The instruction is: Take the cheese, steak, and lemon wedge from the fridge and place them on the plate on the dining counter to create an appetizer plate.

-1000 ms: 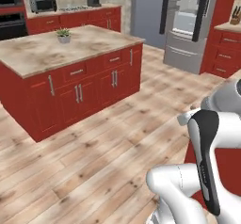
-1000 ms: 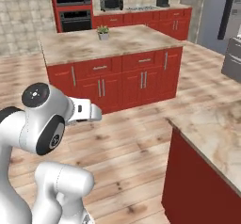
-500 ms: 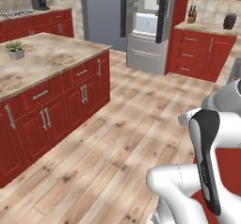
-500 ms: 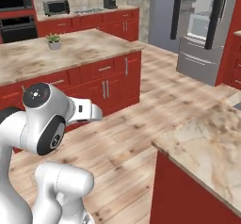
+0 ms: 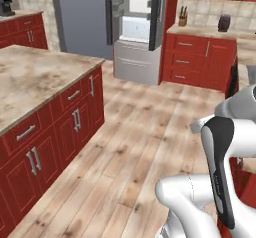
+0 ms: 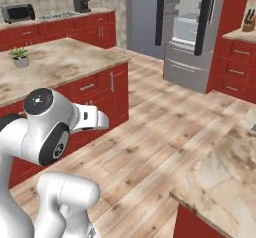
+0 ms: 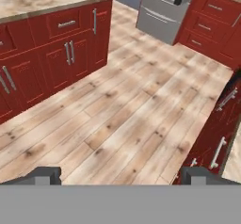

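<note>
Currently end effector (image 7: 120,176) wide open, empty, above wood floor (image 7: 127,110). Fridge (image 5: 135,32) ahead, doors ajar, well apart from robot. Risks: base clipping island worktop (image 5: 35,77) corner; arm striking open fridge door on approach. Foods too small to discern.

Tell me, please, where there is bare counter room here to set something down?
The beige marbled island top is bare right of the small potted plant. The wall counter is bare around the knife block and dark jar.
</note>
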Robot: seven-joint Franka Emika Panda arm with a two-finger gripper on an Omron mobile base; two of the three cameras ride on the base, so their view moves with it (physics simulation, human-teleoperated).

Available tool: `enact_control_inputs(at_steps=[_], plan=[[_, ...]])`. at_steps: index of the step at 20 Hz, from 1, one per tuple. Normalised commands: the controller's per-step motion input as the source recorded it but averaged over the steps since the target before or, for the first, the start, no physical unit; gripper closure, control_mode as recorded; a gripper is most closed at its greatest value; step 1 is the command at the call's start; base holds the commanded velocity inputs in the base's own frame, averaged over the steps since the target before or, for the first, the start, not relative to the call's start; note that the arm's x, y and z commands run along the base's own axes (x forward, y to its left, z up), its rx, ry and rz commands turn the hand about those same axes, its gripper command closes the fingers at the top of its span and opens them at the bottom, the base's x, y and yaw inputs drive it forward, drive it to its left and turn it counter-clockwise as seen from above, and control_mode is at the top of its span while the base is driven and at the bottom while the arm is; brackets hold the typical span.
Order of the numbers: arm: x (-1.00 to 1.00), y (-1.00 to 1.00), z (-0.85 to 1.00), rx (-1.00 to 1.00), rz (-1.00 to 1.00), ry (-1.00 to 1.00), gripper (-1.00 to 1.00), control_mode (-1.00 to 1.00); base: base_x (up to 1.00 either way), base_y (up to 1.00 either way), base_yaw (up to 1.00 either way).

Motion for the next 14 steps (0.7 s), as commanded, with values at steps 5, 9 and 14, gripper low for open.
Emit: enact_control_inputs(at_steps=[5, 9, 14], plan=[[0.0, 0.0, 0.0, 0.0, 0.0, 0.0, -1.0, 1.0, 1.0, 0.11, -0.05], [0.0, 0.0, 0.0, 0.0, 0.0, 0.0, -1.0, 1.0, 1.0, 0.0, 0.0], [0.0, 0.0, 0.0, 0.0, 0.0, 0.0, -1.0, 1.0, 1.0, -0.04, -0.1]])
